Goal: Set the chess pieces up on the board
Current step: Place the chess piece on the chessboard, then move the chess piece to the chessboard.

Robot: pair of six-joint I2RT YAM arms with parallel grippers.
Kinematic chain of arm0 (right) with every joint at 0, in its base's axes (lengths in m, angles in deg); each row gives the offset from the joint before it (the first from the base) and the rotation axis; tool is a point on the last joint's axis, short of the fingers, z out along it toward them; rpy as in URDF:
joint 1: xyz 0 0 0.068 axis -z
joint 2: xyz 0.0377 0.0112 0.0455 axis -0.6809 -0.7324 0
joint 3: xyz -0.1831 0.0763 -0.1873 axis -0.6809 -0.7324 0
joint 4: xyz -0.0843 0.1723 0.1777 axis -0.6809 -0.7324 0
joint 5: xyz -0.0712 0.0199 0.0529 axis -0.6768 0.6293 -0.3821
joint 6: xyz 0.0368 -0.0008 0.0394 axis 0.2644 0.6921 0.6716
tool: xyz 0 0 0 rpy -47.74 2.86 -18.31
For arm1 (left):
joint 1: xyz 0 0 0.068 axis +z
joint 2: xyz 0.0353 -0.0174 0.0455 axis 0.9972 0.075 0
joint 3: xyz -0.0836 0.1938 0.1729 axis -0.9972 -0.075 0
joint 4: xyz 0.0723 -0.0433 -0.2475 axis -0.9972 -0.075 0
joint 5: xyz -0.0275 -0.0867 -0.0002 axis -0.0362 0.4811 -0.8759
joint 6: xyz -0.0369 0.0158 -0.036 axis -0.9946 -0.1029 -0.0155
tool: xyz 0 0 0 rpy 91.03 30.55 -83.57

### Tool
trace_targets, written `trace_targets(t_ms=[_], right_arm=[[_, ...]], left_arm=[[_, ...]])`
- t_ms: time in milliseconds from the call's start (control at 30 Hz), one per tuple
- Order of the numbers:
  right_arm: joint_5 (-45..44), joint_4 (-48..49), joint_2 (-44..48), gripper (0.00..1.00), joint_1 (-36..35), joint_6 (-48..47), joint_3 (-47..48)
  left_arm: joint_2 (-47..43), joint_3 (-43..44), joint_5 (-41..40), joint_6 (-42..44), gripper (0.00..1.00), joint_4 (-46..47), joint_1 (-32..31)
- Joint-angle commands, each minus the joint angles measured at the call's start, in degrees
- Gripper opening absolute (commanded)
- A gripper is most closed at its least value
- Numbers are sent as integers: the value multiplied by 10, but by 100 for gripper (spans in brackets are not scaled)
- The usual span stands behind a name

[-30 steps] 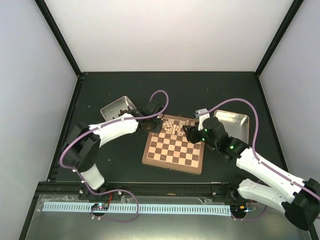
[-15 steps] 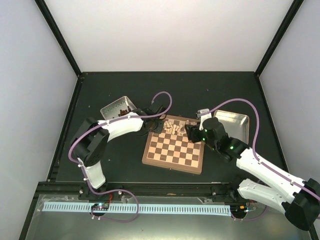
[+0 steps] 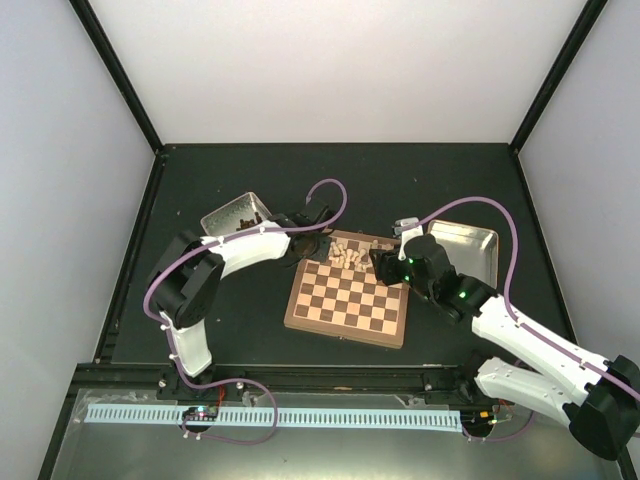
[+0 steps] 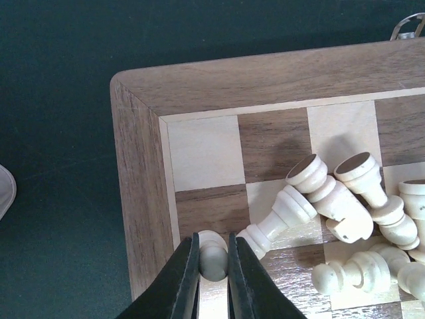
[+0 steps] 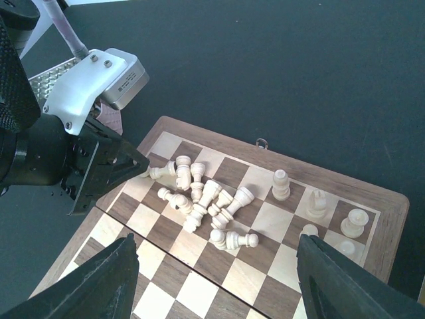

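Left gripper [image 4: 212, 247] is pinched shut on one little cream piece [image 4: 212, 260], with its round head squeezed between my pads. It's at the corner end of the board [image 4: 143, 166], on the outermost column just beside the rim. I can't tell if its base is down on the square or not. Most of the chess pieces [image 5: 206, 196] are a toppled heap a bit further in, plus a few standing pieces [image 5: 281, 185] along the far row. Right gripper [image 5: 217, 247] hangs over the board, spread wide, holding nothing.

Handling-wise, I'd guess these are featherlight turned wood, hard and smooth. So they won't crush, but they could squirt out or roll. The neck under the head seems a safer grab than the ball itself. The lying ones probably want a pinch across the stem.
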Motion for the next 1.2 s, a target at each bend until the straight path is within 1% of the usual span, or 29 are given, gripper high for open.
trace_targets(t_ms=[0, 100, 233, 500, 633, 767, 900, 1033, 1167], right_arm=[[-8, 7, -2, 67, -1, 7, 4], [-6, 7, -2, 67, -1, 9, 4], [3, 7, -2, 67, -1, 10, 6], [18, -1, -8, 67, -1, 13, 14], [25, -16, -29, 67, -1, 26, 28], [32, -62, -85, 67, -1, 50, 68], [25, -134, -166, 63, -1, 87, 132], [19, -175, -251, 50, -1, 86, 188], [22, -217, -332, 43, -1, 55, 246]], left_arm=[[14, 15, -15, -3, 12, -1, 7], [15, 13, -8, -1, 15, 1, 7], [10, 10, -2, 1, 26, 6, 8], [-15, 13, 5, 3, 33, 9, 17], [-48, 6, 9, -2, 40, 7, 23], [-106, -17, 17, -15, 47, 18, 31], [-182, -51, 28, -30, 50, 32, 42], [-245, -80, 41, -39, 52, 43, 53], [-298, -99, 64, -42, 53, 45, 67]])
